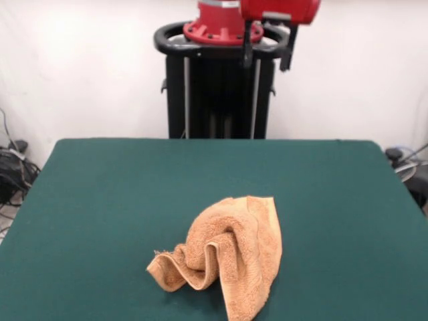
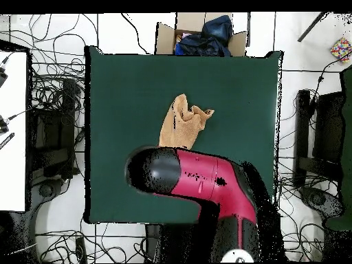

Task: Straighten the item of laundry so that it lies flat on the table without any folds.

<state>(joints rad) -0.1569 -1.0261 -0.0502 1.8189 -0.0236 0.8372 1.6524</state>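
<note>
Towel (image 1: 227,257) on table (image 1: 100,200), near middle

bare table (image 1: 100,200) around crumpled towel (image 1: 234,257)

A robotics lab: pedestal-mounted arm (image 2: 206,182), cable-strewn floor (image 2: 51,103), white walls.

Front view: low across table (image 1: 100,200), facing pedestal (image 1: 221,93) at 12 o'clock, fairly close. Overhead view: high, straight down, robot base (image 2: 237,254) at 6 o'clock, whole table (image 2: 117,89) plus floor cables. Shared: green tabletop, crumpled towel (image 1: 227,257) (image 2: 182,124), turned half round.
</note>
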